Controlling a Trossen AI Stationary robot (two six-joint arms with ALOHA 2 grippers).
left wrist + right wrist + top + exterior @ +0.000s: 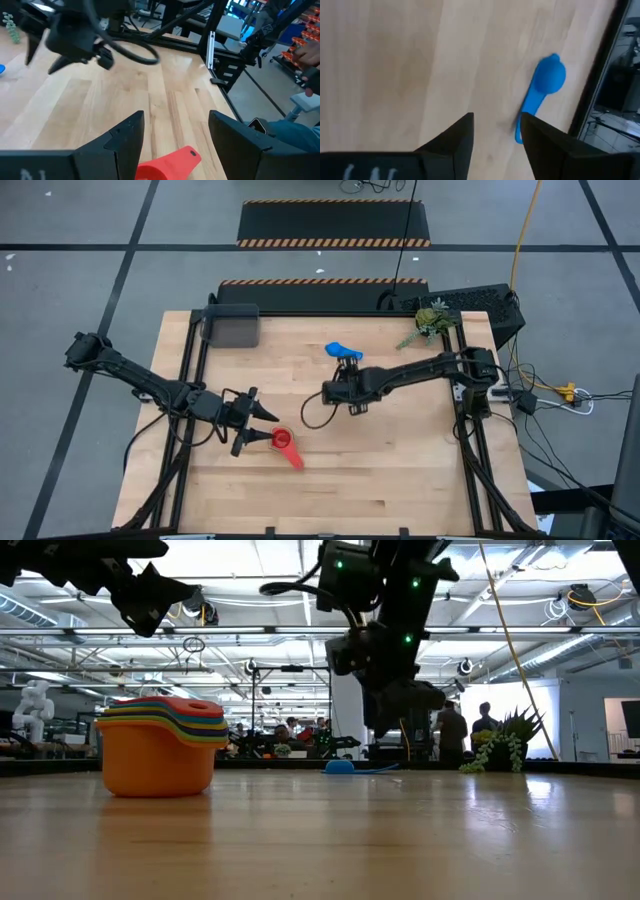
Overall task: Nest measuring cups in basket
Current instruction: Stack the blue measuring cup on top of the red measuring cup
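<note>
Right gripper (495, 131) spread above blue cup (542, 92), its handle partly hidden. Left gripper (262, 425) spread at 9 o'clock of red cup (285, 446). Basket (231, 326) at 11 o'clock of table (400, 470), contents unreadable.

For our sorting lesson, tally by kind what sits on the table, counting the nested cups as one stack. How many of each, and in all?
Nested stack of measuring cups: 1
Loose blue measuring cup: 1
Dark grey basket: 1
Green plant sprig: 1
Total: 4
</note>
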